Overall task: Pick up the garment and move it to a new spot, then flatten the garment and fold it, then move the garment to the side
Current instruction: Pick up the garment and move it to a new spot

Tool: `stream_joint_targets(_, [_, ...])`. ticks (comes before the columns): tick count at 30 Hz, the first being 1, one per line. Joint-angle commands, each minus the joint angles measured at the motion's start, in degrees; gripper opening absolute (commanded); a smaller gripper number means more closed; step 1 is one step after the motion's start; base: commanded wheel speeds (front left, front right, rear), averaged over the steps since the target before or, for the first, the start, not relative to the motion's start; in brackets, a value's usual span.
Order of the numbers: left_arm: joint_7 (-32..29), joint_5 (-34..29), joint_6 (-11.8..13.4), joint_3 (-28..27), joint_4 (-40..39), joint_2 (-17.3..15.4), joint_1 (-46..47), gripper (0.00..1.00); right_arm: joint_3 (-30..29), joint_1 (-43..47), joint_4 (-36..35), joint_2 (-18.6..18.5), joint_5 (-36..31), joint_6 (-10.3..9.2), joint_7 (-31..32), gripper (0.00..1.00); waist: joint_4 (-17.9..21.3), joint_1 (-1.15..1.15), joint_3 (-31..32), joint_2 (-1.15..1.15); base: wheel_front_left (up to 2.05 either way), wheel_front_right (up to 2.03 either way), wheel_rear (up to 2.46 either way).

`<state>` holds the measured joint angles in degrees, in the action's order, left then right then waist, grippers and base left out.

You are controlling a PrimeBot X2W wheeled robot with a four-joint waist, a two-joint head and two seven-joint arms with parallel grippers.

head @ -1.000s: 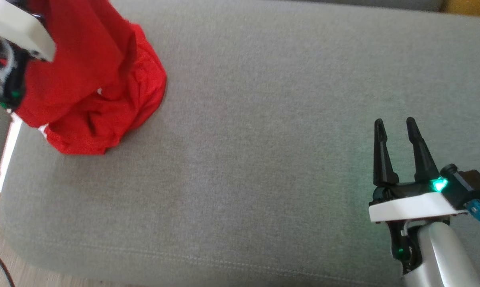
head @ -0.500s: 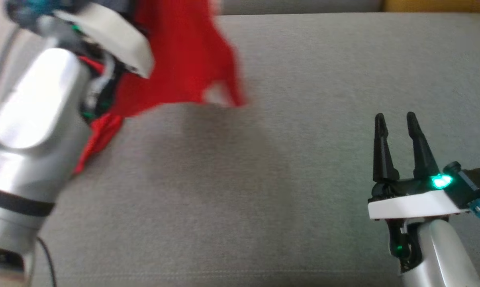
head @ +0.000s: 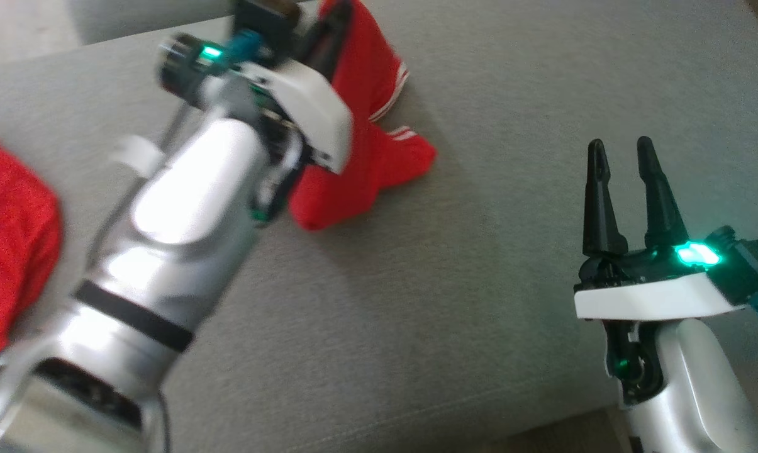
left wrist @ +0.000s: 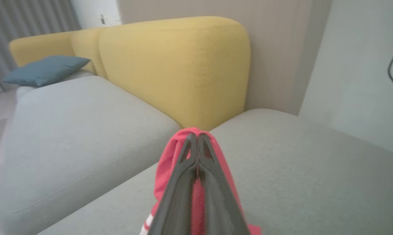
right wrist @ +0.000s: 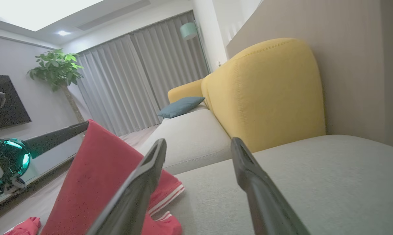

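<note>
Garment (head: pixel 379 163): red, with white stripes at one edge. Hangs pinched between the closed fingers of the left gripper (left wrist: pixel 196 138), upper fold lifted, lower end resting on the grey sofa cushion (head: pixel 479 314). Right gripper (head: pixel 620 151): fingers apart, holding nothing, hovering over the cushion well apart from the garment. More red cloth (head: pixel 7 239) at the far left; cannot tell whether joined.
</note>
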<state>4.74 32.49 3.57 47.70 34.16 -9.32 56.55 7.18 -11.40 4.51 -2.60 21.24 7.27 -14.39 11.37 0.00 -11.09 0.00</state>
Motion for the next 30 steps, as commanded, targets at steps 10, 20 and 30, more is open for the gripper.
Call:
stream_joint_targets(10, [4.9, 1.0, -2.5, 1.5, 4.8, 5.0, 1.4, 1.00, -0.2, -1.0, -2.0, -0.3, 0.5, 0.22, -0.6, 1.00, 2.8, 0.00, -0.3, 0.00, 0.00, 0.00, 0.00])
stream_joint_targets(20, [9.6, 1.0, -1.1, -2.2, 5.4, -0.2, -0.1, 1.00, -2.5, 0.8, -0.9, -0.3, -2.1, 0.22, -0.6, 1.00, -5.0, 0.00, 3.1, 0.00, 0.00, 0.00, 0.00])
stream_joint_targets(30, [10.2, -0.5, 1.5, -6.7, -3.9, -8.3, -15.1, 1.00, -4.7, 3.8, 0.6, -0.3, -5.6, 0.22, -0.6, 1.00, -13.3, 0.00, 6.9, 0.00, 0.00, 0.00, 0.00])
